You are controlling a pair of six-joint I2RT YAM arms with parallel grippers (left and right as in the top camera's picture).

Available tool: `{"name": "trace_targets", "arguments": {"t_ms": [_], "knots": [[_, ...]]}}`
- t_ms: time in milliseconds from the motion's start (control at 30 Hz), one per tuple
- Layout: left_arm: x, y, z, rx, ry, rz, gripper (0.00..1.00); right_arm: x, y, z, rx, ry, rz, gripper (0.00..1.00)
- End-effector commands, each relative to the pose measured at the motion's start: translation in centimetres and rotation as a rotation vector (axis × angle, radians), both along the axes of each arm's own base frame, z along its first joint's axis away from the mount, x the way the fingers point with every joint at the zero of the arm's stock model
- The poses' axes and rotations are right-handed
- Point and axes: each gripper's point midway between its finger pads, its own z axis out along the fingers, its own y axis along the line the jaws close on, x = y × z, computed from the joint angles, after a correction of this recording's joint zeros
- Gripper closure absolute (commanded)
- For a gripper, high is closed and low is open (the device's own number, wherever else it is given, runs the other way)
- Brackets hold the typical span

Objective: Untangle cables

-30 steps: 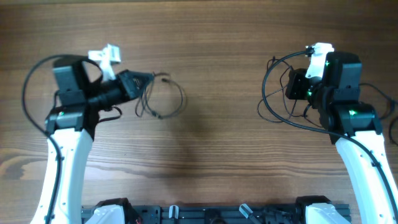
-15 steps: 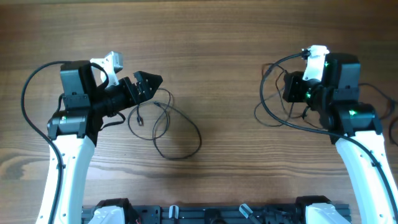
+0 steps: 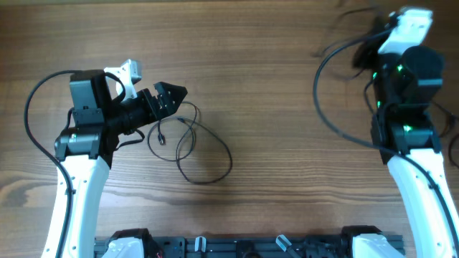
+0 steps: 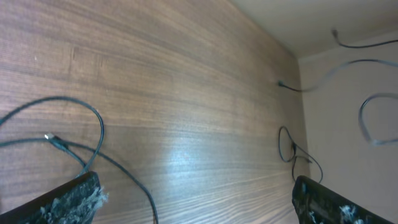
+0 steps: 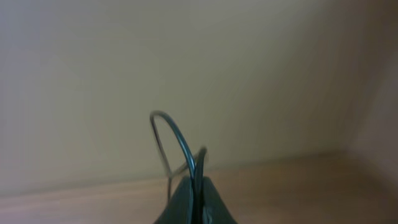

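2 thin black cables are listed, well apart over a wood-grain table (image 3: 287, 186).

Item 1: loose cable (image 3: 230, 159). It is laid in open, overlapping loops on the left half of the table, just beside the left gripper (image 3: 173, 91). A silvery plug tip (image 4: 48, 137) is seen resting on the wood in the left wrist view. No part of it is gripped.

Left gripper: jaws are spread wide, with nothing between them.

Item 2: held cable (image 3: 320, 107). It is hung in loose loops from the right gripper, and is partly blurred in the overhead view.

Right gripper (image 5: 194, 190): fingers are clenched on this cable. 1 narrow loop is seen rising from the tips in the right wrist view.
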Motion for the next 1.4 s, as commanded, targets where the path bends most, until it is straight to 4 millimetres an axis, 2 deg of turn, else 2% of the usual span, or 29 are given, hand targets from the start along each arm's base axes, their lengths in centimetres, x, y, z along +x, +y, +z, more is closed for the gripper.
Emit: {"name": "trace_targets", "arguments": {"t_ms": [0,100,133,167,233,300,400,467,533,633,667,700,733,800,900,967,1033,1133,1267,1300,1367], "knots": [[0.0,0.2,0.3,0.004,-0.012,0.006,0.0,1.4,-7.3,0.1,-0.186,-0.037,-0.317,0.96],[0.1,0.2,0.3,0.004,-0.012,0.006,0.0,3.7,-11.9,1.0,-0.196,-0.255,-0.409,0.96],[0.1,0.2,0.3,0.004,-0.012,0.006,0.0,4.4,-13.5,0.7,-0.204,-0.332,-0.428,0.96],[0.1,0.2,0.3,0.004,-0.012,0.006,0.0,4.8,-14.3,0.2,-0.209,-0.354,-0.434,0.96],[0.1,0.2,0.3,0.004,-0.012,0.006,0.0,6.5,-17.4,-2.8,-0.199,-0.335,-0.463,0.96],[0.1,0.2,0.3,0.004,-0.012,0.006,0.0,9.0,-20.8,-8.0,-0.146,-0.201,-0.473,0.96],[0.1,0.2,0.3,0.004,-0.012,0.006,0.0,12.4,-22.6,-14.3,-0.097,-0.018,-0.367,0.96],[0.1,0.2,0.3,0.004,-0.012,0.006,0.0,13.9,-23.2,-17.3,-0.071,0.066,-0.315,0.96],[0.1,0.2,0.3,0.004,-0.012,0.007,0.0,14.3,-23.7,-18.5,-0.047,0.084,-0.316,0.96],[0.1,0.2,0.3,0.004,-0.012,0.007,0.0,14.1,-24.2,-18.7,-0.023,0.075,-0.326,0.92],[0.1,0.2,0.3,0.004,-0.012,0.006,0.0,14.1,-24.3,-18.9,-0.021,0.079,-0.327,0.75],[0.1,0.2,0.3,0.004,-0.012,0.006,0.0,14.0,-24.4,-19.2,-0.016,0.094,-0.329,0.44],[0.1,0.2,0.3,0.004,-0.012,0.007,0.0,13.9,-24.4,-19.8,-0.01,0.118,-0.33,0.26],[0.1,0.2,0.3,0.004,-0.012,0.006,0.0,13.5,-23.8,-22.4,0.058,0.209,-0.31,0.0],[0.1,0.2,0.3,0.004,-0.012,0.006,0.0,12.3,-23.0,-26.6,0.196,0.35,-0.317,0.0],[0.1,0.2,0.3,0.004,-0.012,0.006,0.0,11.4,-22.6,-28.3,0.266,0.41,-0.333,0.0],[0.1,0.2,0.3,0.004,-0.012,0.006,0.0,10.8,-22.2,-28.5,0.276,0.452,-0.335,0.0],[0.1,0.2,0.3,0.004,-0.012,0.007,0.0,10.3,-22.0,-26.0,0.273,0.443,-0.334,0.0],[0.1,0.2,0.3,0.004,-0.012,0.006,0.0,9.4,-20.8,-18.2,0.251,0.356,-0.31,0.0],[0.1,0.2,0.3,0.004,-0.012,0.006,0.0,9.2,-19.5,-16.1,0.267,0.332,-0.268,0.0],[0.1,0.2,0.3,0.004,-0.012,0.006,0.0,8.8,-15.0,-12.9,0.361,0.321,-0.097,0.0]]}}
